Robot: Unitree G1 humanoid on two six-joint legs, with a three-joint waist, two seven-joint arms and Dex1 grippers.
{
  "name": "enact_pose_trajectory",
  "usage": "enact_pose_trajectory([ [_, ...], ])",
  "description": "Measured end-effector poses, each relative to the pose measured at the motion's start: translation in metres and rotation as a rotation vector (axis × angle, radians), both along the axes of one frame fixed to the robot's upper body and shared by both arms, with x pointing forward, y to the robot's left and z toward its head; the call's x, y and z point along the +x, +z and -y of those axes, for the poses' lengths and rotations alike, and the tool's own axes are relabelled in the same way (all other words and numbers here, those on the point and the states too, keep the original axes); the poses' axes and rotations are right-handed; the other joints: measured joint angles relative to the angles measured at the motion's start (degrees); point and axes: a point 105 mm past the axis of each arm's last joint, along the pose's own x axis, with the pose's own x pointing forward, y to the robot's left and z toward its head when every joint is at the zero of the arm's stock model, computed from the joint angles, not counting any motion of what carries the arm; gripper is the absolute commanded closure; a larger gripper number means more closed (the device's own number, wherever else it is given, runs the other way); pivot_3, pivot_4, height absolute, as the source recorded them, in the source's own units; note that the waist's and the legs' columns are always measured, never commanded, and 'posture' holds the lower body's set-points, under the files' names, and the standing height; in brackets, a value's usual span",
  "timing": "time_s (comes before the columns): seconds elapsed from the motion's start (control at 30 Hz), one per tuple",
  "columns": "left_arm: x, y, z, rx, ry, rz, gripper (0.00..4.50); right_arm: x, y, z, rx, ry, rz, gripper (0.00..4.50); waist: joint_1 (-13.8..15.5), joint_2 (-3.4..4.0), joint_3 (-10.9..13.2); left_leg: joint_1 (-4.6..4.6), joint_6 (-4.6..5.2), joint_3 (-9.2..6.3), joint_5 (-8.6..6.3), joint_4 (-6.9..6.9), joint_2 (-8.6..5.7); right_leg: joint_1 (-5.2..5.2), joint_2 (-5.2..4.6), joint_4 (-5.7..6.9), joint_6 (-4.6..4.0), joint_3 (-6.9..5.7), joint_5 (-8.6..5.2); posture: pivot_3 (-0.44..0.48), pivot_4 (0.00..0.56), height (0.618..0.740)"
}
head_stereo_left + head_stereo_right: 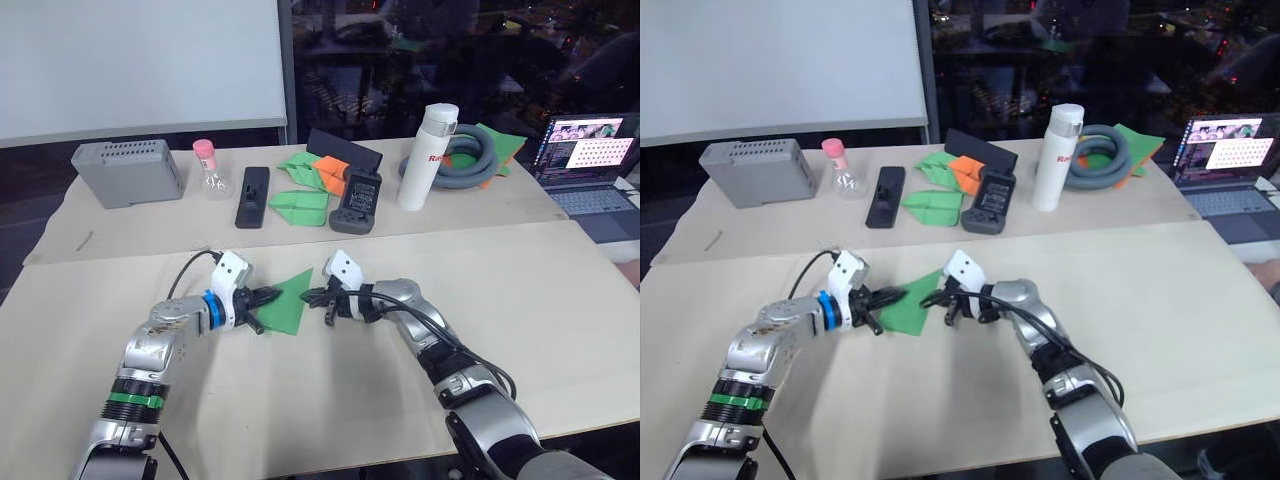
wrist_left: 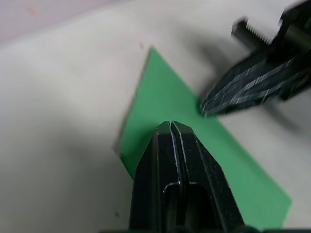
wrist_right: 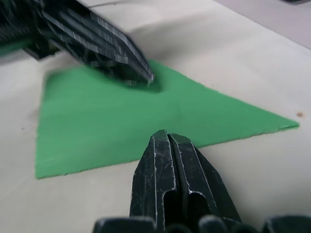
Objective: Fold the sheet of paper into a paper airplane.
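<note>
At lower centre of the head view we see the sheet of paper, folded to a four-cornered shape with one pointed end, flat on the desk, with the closed left end effector moving over it and the closed right end effector at its right edge.

Head stereo pair looks forward and down over the desk; both wrist views sit close, sharing the sheet of paper.

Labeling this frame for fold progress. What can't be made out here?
- Sheet of paper: its layers and creases don't show; in the eye views the left gripper covers its near-left edge.
- Left wrist view: the right gripper is motion-blurred, so contact with the paper is unclear.
- Right wrist view: the left gripper is blurred likewise.
- Laptop: cut off by the edge.
</note>
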Motion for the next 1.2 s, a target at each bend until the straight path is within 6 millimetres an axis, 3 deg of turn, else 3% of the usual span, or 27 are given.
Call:
enact_pose_trajectory([
  [0.13,-0.003,-0.005,0.015,-0.015,-0.044,-0.001,4.50,-0.005,0.000,0.002,0.003,0.011,0.009,4.46,0.2,0.00,0.0,-0.01,0.00,0.00,0.00,0.00,0.00,0.00,0.00,-0.01,0.00,0.00,0.00,0.000,0.150,0.740],
  [0.27,-0.004,-0.005,0.016,-0.015,-0.046,0.000,4.50,-0.004,0.003,0.003,0.021,0.000,0.008,4.46,0.3,0.00,0.0,-0.01,0.00,0.00,0.00,0.00,0.00,-0.01,0.00,-0.01,0.00,0.00,0.00,0.000,0.150,0.740],
  [0.47,-0.006,-0.006,0.014,-0.009,-0.036,0.003,4.50,0.016,0.022,0.005,0.035,-0.053,0.061,4.46,0.2,0.00,0.0,0.01,0.00,0.00,0.00,-0.02,0.01,-0.01,0.01,-0.02,0.00,0.00,0.00,0.000,0.150,0.740],
  [0.67,-0.008,-0.006,0.013,-0.007,-0.025,0.007,4.50,0.017,0.003,-0.004,0.036,-0.051,0.007,4.46,0.0,0.00,0.0,0.00,0.00,0.00,0.00,-0.02,0.01,-0.01,0.00,-0.01,0.00,0.00,0.00,0.000,0.150,0.740],
  [0.9,-0.011,-0.006,0.011,-0.004,-0.007,0.008,4.50,0.030,0.004,-0.007,0.025,-0.074,0.038,4.46,-0.4,0.00,0.0,0.07,0.00,0.00,0.00,-0.03,0.02,0.02,0.01,-0.01,0.00,0.00,0.00,0.000,0.150,0.740],
  [1.2,-0.014,-0.007,0.009,-0.006,0.012,0.007,4.50,0.051,0.009,0.005,-0.003,-0.149,0.067,4.46,-0.6,0.00,0.0,0.09,-0.01,0.00,0.00,-0.05,0.04,0.04,0.01,0.01,0.00,0.00,0.00,0.000,0.150,0.740],
])
